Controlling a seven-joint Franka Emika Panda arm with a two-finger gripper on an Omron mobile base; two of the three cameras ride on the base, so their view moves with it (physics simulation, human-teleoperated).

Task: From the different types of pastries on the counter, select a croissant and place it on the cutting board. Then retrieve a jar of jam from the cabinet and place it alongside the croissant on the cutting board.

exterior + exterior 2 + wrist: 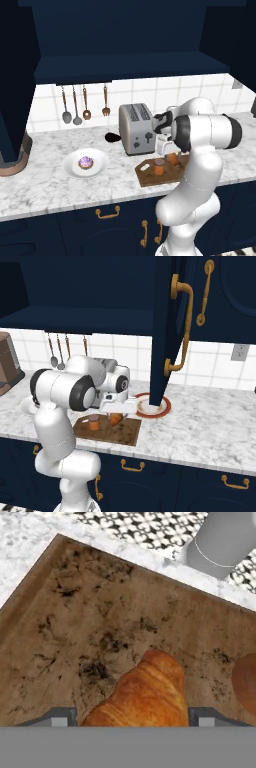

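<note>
The golden-brown croissant (145,692) sits between my two finger tips, and my gripper (132,717) is shut on it low over the dark wooden cutting board (75,612). I cannot tell whether it touches the wood. In the left base view the gripper (169,150) points down over the croissant (173,158), with the orange-brown jar of jam (159,166) upright on the board (150,178) just left of it. From the right side the jar (94,422) and croissant (116,419) stand side by side on the board (125,432). The jar's edge (246,682) shows at the right of the hand view.
A silver toaster (136,128) stands right behind the board. A white plate (70,169) with the purple-frosted pastry (86,162) lies to the left on the marbled counter (40,187). An open navy cabinet door (167,331) hangs over a red-rimmed plate (144,407). Utensils (75,105) hang on the wall.
</note>
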